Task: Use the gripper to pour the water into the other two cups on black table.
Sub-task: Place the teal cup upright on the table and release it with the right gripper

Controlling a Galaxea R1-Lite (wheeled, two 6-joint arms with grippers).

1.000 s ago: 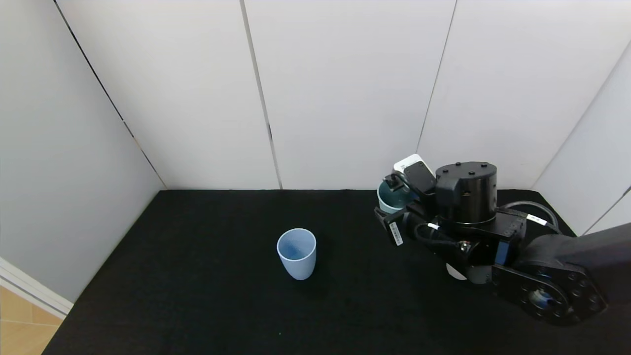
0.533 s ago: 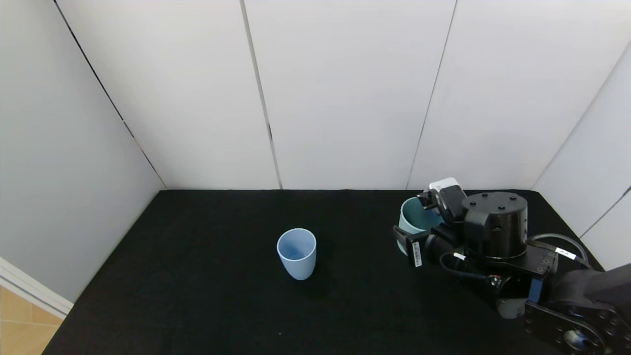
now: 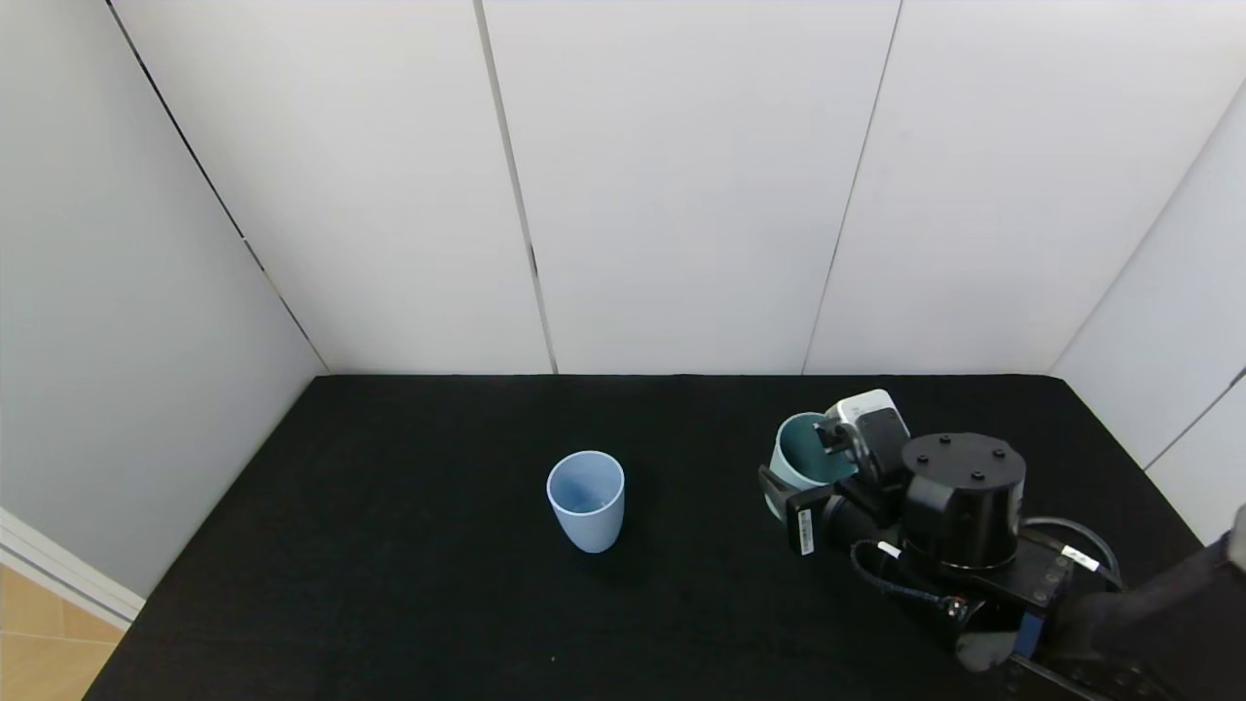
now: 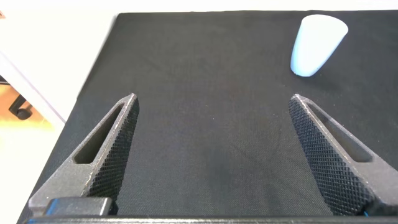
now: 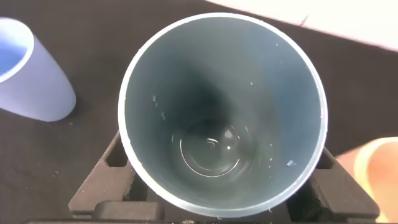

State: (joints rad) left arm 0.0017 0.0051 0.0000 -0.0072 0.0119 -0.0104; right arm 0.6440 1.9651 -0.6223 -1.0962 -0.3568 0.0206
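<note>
Though gripping, right gripper low.

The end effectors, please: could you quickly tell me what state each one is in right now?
Left end effector: open, holding nothing, above the black table.
Right end effector: closed on the teal-green cup.

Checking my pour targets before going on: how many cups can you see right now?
3. A light blue cup stands mid-table; a teal cup is held in the right gripper; a beige cup shows only as an edge beside it in the right wrist view.
</note>
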